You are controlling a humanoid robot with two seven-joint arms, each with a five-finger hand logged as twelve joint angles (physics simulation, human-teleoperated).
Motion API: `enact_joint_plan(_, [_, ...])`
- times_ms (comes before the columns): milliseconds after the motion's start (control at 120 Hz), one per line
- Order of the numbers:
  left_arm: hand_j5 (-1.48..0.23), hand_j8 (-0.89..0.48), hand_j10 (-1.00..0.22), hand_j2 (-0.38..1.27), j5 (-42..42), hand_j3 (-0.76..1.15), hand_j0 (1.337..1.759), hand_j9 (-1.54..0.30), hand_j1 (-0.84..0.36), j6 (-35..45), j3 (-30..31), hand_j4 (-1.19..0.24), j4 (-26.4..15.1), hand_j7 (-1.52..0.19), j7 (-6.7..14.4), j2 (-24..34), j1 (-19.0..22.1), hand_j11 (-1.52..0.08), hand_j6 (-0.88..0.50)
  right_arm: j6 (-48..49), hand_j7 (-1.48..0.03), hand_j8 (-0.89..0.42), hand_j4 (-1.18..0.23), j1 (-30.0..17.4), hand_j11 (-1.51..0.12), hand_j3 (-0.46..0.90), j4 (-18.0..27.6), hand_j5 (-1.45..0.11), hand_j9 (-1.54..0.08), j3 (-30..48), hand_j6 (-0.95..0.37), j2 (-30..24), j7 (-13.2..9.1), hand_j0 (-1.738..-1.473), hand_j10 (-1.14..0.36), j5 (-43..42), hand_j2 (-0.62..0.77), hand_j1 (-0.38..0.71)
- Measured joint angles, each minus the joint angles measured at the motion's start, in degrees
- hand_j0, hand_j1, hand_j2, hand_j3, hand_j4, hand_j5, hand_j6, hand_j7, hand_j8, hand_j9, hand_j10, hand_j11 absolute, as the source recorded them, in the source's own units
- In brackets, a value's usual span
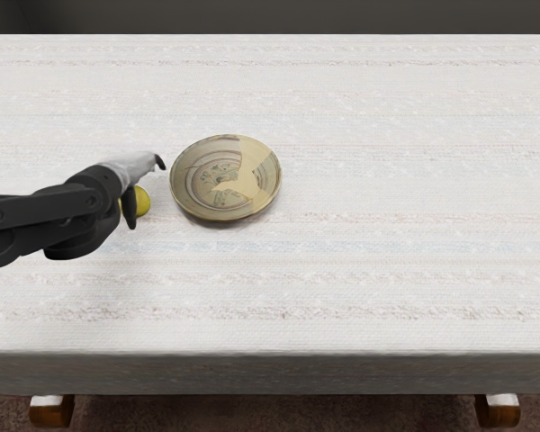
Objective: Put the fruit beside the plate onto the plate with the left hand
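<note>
Fruit (143, 201) on the table (360, 279), just left of the plate (252, 184), half hidden by the left hand (130, 178). Can't tell from here whether the hand has closed on it. Confirm a firm hold before lifting, then carry it right and release mid-plate.
</note>
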Motion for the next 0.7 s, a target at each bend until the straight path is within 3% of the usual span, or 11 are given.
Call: enact_joint_plan(700, [-0.5,-0.39,-0.39,0.08,0.07,0.0,1.658,-0.5,-0.11,0.93,2.2,-0.39,-0.39,-0.5,0.0,0.79,0.0,-0.5,-0.39,0.0,-0.02,-0.01,-0.01,0.45,-0.02,0.0,0.0,-0.02,-0.02,0.0,-0.01,0.0,0.0,-1.658,-0.01,0.0,0.0,-0.33])
